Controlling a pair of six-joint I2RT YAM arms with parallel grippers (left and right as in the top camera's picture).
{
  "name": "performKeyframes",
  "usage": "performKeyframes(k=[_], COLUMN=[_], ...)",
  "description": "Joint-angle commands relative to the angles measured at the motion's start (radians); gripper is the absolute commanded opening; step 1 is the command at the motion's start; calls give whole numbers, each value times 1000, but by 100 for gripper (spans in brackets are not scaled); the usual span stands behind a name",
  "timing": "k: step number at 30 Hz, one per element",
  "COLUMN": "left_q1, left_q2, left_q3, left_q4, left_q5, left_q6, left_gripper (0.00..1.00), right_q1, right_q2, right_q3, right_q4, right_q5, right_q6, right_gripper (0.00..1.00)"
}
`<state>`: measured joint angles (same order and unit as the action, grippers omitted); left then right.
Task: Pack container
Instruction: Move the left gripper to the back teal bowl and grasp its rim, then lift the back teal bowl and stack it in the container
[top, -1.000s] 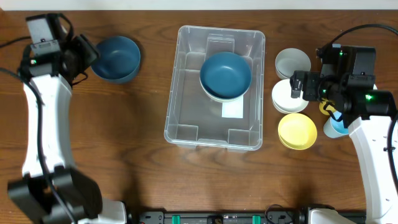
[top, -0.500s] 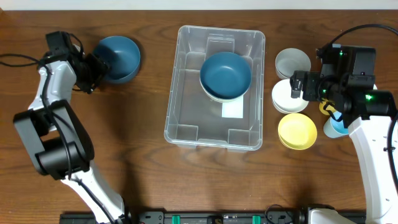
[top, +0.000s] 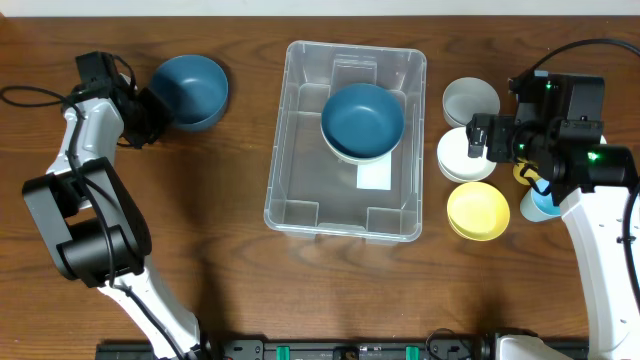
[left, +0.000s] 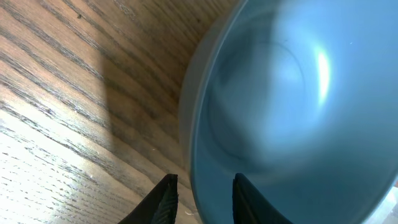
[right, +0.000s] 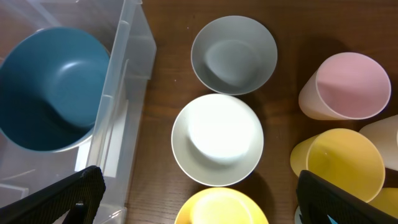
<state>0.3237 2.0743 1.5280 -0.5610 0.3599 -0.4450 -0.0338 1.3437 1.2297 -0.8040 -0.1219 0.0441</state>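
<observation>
Grasp step: L gripper (left: 203, 190) straddles blue bowl (top: 188, 92) rim, tabletop (top: 200, 250) far-left; R gripper (right: 208, 194) wide-open, empty. Next: lift into container (top: 288, 130).

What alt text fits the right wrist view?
Grey bowl, white bowl and yellow bowl line up on the table, between a blue bowl in the clear container at left and a pink cup and yellow cup at right.

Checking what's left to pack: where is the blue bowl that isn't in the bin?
In the overhead view, the loose blue bowl sits at far left, left of the clear bin, with the left pincer at its rim.
</observation>
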Motion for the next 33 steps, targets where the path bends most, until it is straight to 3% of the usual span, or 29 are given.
performKeyframes(k=[1,15,18,20,33], left_q1=[2,2,2,2,2], left_q2=[10,13,13,13,-98], left_q3=[8,-20,-20,-20,-2], left_q4=[-4,-7,-6,-8,-14], left_q5=[-13,-85,-84,-84,-80], left_q6=[6,6,6,5,5], left_gripper=[30,30,19,6,6], right_q1=[-5,-5,-5,-5,-5], right_q2=[3,3,3,3,3], right_q3=[13,13,13,13,13], right_q4=[-1,-1,-1,-1,-1], right_q5=[2,2,2,2,2], right_q6=[-8,-8,-8,-8,-8], right_gripper=[99,99,99,99,99])
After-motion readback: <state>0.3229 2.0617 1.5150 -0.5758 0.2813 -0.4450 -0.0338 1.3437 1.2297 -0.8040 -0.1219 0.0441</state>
